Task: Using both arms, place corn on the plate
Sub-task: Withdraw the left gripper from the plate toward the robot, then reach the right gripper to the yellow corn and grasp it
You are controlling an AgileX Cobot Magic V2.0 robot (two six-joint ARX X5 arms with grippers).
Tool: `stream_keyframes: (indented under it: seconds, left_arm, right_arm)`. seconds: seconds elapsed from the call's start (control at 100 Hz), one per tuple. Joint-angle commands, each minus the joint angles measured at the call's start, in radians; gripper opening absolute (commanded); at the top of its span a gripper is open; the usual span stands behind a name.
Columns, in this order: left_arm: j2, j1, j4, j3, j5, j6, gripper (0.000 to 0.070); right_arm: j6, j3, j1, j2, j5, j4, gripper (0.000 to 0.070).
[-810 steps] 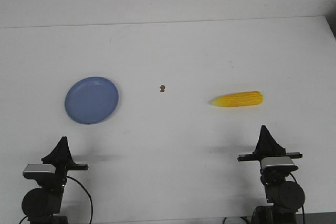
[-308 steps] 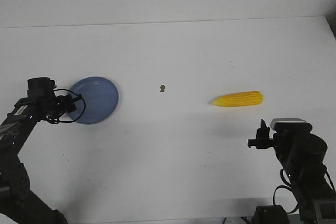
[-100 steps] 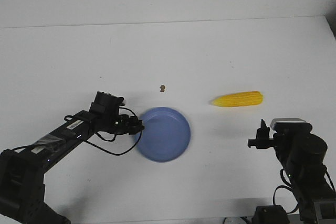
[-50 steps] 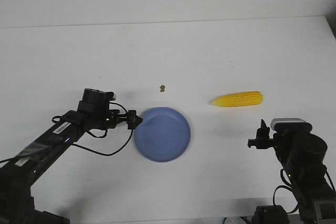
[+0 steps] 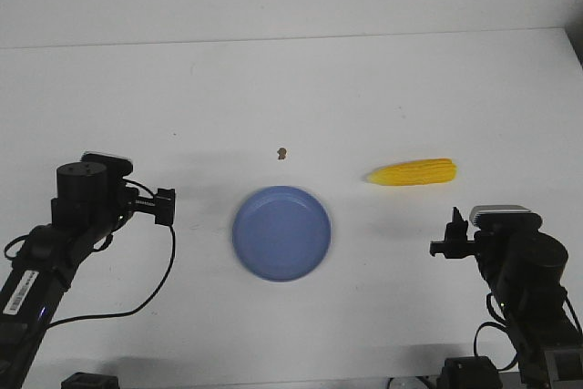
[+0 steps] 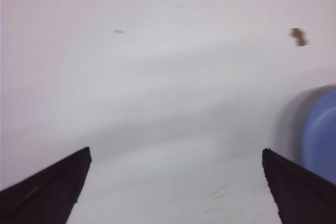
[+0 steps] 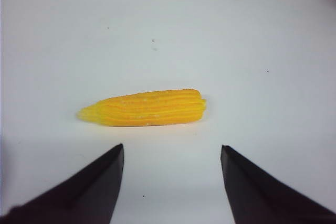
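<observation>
The blue-lavender plate (image 5: 281, 232) lies empty at the table's middle front. The yellow corn (image 5: 412, 172) lies on the table to its right, pointed end toward the plate. My left gripper (image 5: 164, 206) is open and empty, well left of the plate and clear of it. In the left wrist view the gripper (image 6: 176, 153) shows wide-apart jaws over bare table, with the plate's edge (image 6: 323, 129) at the side. My right gripper (image 5: 453, 230) is open and empty, just in front of the corn. In the right wrist view the corn (image 7: 144, 108) lies crosswise just beyond the gripper (image 7: 172, 148).
A small brown speck (image 5: 283, 152) lies on the white table behind the plate; it also shows in the left wrist view (image 6: 298, 36). The table's back edge meets a pale wall.
My left arm has let go of the plate's rim and drawn back to the left. The plate stays at the middle front. The corn has not moved; my right arm has risen and opened its gripper.
</observation>
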Motion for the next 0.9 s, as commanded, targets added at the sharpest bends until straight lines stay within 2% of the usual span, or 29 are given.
stream_keyframes:
  seconds: [0.0,0.12,0.24,0.34,0.48,0.55,0.72,0.89]
  left_arm:
    - [0.001,0.013,-0.009,0.012,-0.026,0.032,0.0700]
    - [-0.008,0.038,-0.008,0.012,-0.025,0.001,0.0700]
    - [-0.006,0.039,-0.006,0.012,-0.015,-0.010,0.0700]
    - [-0.006,0.039,-0.005,0.012,-0.014,-0.018,0.0700]
    - [-0.006,0.039,-0.005,0.012,-0.014,-0.028,0.0700]
    - [-0.006,0.039,-0.005,0.012,-0.014,-0.032,0.0700]
    - [-0.006,0.039,-0.005,0.012,-0.013,-0.037,0.0700]
    - [-0.006,0.039,-0.004,0.012,0.013,-0.053,0.0700]
  right_arm:
    - [0.052,0.019,0.000,0.006,0.000,0.016,0.0421]
    - [0.120,0.019,0.000,0.026,0.000,0.026,0.0461]
    - [0.198,0.019,0.000,0.086,0.000,0.055,0.0469]
    - [0.191,0.027,0.000,0.162,-0.002,0.080,0.0473]
    - [0.057,0.074,0.000,0.312,-0.006,0.101,0.0499]
    - [-0.030,0.121,0.000,0.399,-0.034,0.086,0.0503]
    - [-0.143,0.285,0.000,0.614,-0.101,-0.032,0.0503]
    - [-0.311,0.446,0.005,0.805,-0.106,-0.159,0.0503]
